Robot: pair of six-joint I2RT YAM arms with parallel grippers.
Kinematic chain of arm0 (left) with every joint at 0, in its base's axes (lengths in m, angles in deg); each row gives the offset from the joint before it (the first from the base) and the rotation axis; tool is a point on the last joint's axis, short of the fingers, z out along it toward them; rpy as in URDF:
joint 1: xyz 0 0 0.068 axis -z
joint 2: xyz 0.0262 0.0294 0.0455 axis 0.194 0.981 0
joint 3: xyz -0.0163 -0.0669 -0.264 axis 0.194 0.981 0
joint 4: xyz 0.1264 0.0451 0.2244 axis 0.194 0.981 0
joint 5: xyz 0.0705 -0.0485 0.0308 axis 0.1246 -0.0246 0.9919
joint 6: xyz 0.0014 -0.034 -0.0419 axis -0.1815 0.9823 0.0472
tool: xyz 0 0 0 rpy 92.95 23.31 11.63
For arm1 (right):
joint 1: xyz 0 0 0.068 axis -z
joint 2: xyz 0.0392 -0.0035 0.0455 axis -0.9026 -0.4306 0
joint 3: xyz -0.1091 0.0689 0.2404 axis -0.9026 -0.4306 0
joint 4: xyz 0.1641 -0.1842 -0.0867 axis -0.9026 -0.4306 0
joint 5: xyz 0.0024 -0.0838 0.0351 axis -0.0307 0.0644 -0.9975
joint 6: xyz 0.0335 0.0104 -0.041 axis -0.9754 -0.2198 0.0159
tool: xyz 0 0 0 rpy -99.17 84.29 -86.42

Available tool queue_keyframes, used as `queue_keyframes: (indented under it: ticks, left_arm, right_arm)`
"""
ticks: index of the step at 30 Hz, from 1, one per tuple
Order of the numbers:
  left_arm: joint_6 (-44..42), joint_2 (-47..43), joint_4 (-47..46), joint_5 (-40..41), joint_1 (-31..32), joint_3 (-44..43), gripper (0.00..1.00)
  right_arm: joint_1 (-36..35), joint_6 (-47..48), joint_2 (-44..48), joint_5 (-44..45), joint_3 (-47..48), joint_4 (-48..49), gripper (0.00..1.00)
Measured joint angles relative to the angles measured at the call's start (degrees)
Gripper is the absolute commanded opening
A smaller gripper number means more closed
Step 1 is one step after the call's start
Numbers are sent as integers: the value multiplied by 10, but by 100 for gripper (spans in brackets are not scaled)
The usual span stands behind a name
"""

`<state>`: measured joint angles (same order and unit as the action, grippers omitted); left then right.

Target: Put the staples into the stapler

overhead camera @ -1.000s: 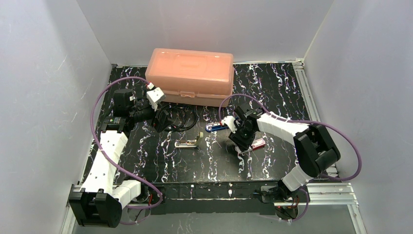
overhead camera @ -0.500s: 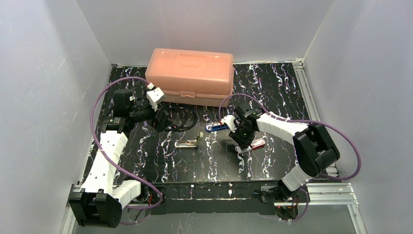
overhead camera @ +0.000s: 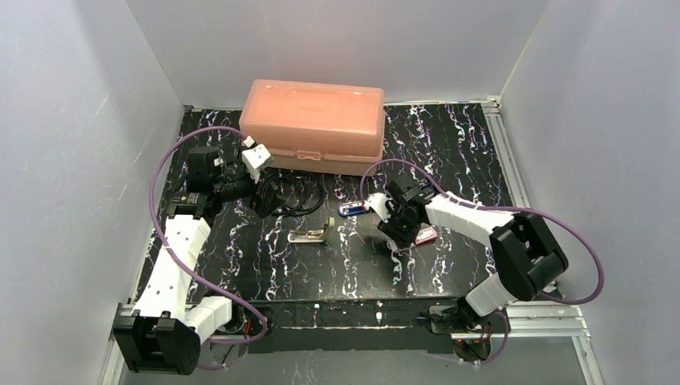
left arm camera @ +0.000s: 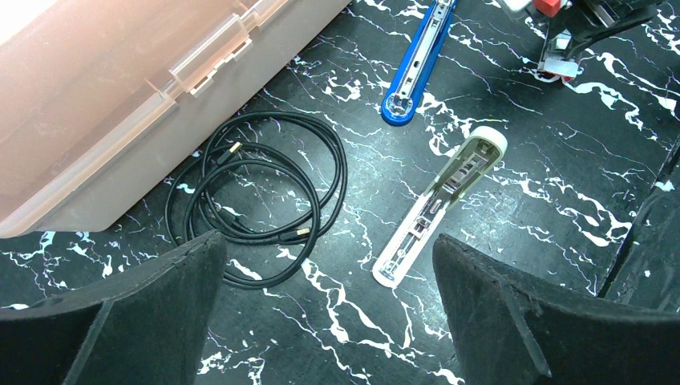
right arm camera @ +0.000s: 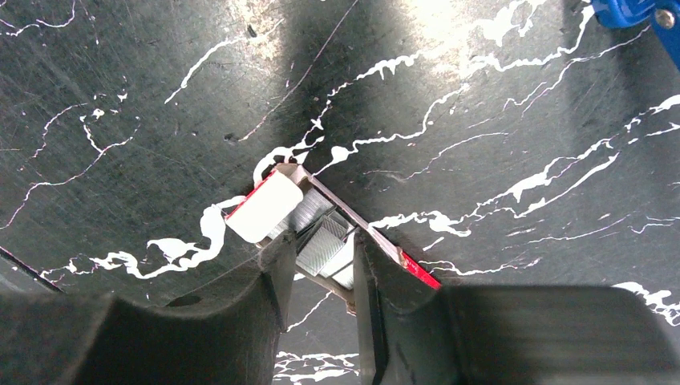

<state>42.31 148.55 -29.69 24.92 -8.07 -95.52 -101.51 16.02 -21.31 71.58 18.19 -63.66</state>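
The staples (right arm camera: 321, 233), a silvery ribbed block in a white card tray sliding out of a red box, are being shown lying flat on the black, white-veined table (right arm camera: 481, 120), to the right of both staplers. The block is being straddled by the right gripper (right arm camera: 321, 261); its dark fingers (right arm camera: 269, 281) are being held narrowly apart at either side, and whether they are pinching it cannot be told. Bare tabletop is being left on the far side of the tray.

The left gripper (left arm camera: 327, 257) is being held spread wide above a coiled black cable (left arm camera: 342, 168). A blue stapler (left arm camera: 417, 60) and a white stapler (left arm camera: 441, 204) are being shown lying apart, channels up. A translucent salmon storage box (left arm camera: 96, 104) is bounding the far edge.
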Motion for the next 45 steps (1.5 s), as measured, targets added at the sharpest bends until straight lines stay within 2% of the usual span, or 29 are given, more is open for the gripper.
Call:
queue_keyframes:
  ticks: [6,13,28,34,43,45]
  left_arm:
    - [0,0,0,0,0,0,99]
    - [0,4,0,0,1,-1,99]
    - [3,4,0,0,2,-10,99]
    - [42,6,-18,11,4,-10,99]
    - [103,15,-62,46,4,-10,98]
    - [107,15,-67,50,4,-10,99]
  right_arm:
    - [-7,5,7,12,-6,5,25]
    - [-6,16,26,14,-6,5,18]
    - [-6,44,48,-47,29,-24,16]
    - [-12,45,47,-85,59,-22,17]
    - [-76,29,-23,-121,70,34,19]
    - [-88,28,-38,-124,70,46,22]
